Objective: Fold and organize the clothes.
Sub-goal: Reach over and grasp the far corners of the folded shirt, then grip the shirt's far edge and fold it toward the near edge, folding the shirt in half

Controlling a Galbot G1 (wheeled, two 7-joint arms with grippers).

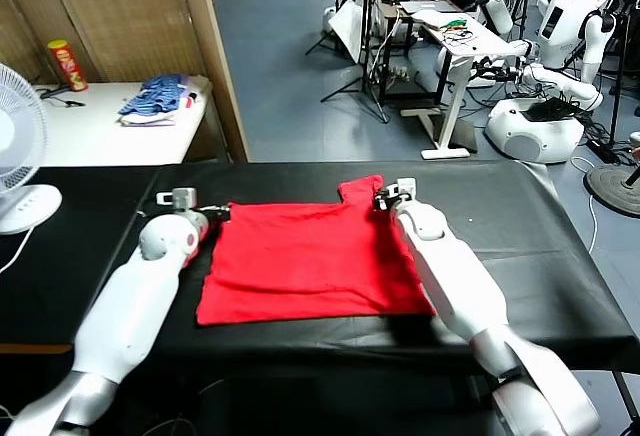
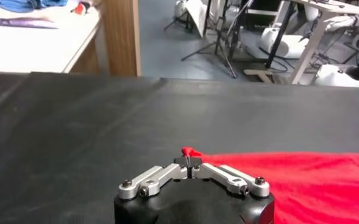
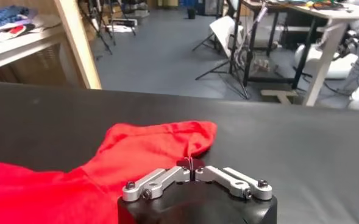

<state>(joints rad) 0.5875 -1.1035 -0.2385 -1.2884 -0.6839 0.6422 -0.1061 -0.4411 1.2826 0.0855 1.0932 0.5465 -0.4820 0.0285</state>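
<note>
Here, red T-shirt (image 1: pixel 305 261) lies flat mid-table (image 1: pixel 560 246), one sleeve poking out far right. Left gripper (image 2: pixel 191 162) pinches its far-left corner; right gripper (image 3: pixel 192 164) is clamped on fabric at the sleeve. Blue pile (image 1: pixel 158 96) far left.

A robotics lab: white humanoid robots (image 1: pixel 560 16) parked along cluttered white desks (image 1: pixel 470 41), black tripod stands (image 1: pixel 365 56) on grey floor.

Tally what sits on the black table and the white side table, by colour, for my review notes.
Red: 1, the T-shirt on the black table.
Blue: 1, the pile of clothes on the white side table.
Red-and-yellow: 1, the can beside it.
White: 1, the fan.
Black: 1, the small item by the can.
Total: 5
</note>
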